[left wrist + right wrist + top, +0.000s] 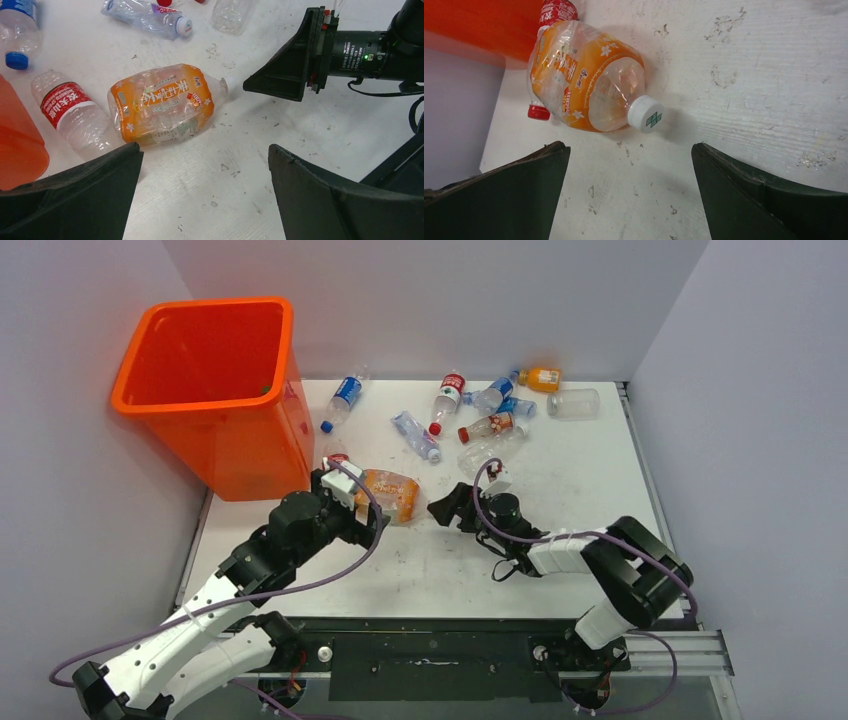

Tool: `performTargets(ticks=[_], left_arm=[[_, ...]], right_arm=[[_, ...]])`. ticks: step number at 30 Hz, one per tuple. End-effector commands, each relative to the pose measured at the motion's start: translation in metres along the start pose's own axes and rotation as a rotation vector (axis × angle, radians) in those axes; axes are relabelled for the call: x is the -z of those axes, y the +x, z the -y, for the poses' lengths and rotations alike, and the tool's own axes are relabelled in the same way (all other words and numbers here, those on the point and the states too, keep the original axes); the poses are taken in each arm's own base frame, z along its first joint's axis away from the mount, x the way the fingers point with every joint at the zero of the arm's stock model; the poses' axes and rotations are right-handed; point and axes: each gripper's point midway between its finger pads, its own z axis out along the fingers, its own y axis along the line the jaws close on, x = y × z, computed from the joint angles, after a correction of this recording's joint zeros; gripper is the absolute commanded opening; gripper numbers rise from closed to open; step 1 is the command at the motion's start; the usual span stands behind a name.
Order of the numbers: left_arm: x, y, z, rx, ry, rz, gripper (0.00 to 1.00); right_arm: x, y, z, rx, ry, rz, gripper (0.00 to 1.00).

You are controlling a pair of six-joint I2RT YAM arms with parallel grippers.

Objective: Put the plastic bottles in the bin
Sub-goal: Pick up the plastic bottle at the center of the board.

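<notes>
A crushed orange-labelled bottle [392, 493] with a white cap [645, 114] lies on the white table between my two grippers. My left gripper [372, 523] is open and empty just short of it; in the left wrist view the bottle [165, 102] lies ahead of the open gripper [205, 155]. My right gripper [447, 506] is open and empty on the bottle's cap side, and the bottle [584, 75] lies ahead of it [630, 150]. A red-labelled bottle [70, 107] lies next to the orange bin [210, 390]. Several more bottles [447, 400] lie at the back.
The bin stands at the table's far left corner and its wall shows in both wrist views [17, 145] [479, 25]. A blue-labelled bottle [343, 400] and an orange-tinted bottle [540, 378] lie near the back wall. The right gripper's finger [287, 75] shows in the left wrist view.
</notes>
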Motion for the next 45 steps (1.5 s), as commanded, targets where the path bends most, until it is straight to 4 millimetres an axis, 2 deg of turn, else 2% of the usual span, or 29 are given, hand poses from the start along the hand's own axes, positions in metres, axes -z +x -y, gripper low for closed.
performTargets(ticks=[1, 3, 7, 21, 30, 42, 45], left_arm=[[0.004, -0.019, -0.013, 0.025, -0.078, 0.092, 0.96], [0.005, -0.020, -0.018, 0.027, -0.105, 0.103, 0.96], [0.006, -0.020, -0.023, 0.031, -0.129, 0.114, 0.96], [0.005, -0.017, -0.025, 0.014, -0.148, 0.102, 0.96], [0.006, -0.017, -0.025, 0.006, -0.151, 0.104, 0.96], [0.007, -0.017, -0.025, -0.002, -0.155, 0.104, 0.96], [0.007, -0.017, -0.025, -0.004, -0.155, 0.104, 0.96]], right_arm=[[-0.011, -0.032, -0.027, -0.133, -0.155, 0.120, 1.00], [-0.017, -0.031, -0.016, -0.150, -0.118, 0.135, 0.97], [-0.024, -0.027, -0.008, -0.181, -0.112, 0.141, 0.96], [-0.049, -0.011, -0.002, -0.349, -0.180, 0.127, 0.85], [-0.060, 0.000, 0.000, -0.428, -0.207, 0.107, 0.70], [-0.061, 0.013, -0.001, -0.440, -0.222, 0.078, 0.42], [-0.058, 0.013, -0.002, -0.442, -0.234, 0.077, 0.30]])
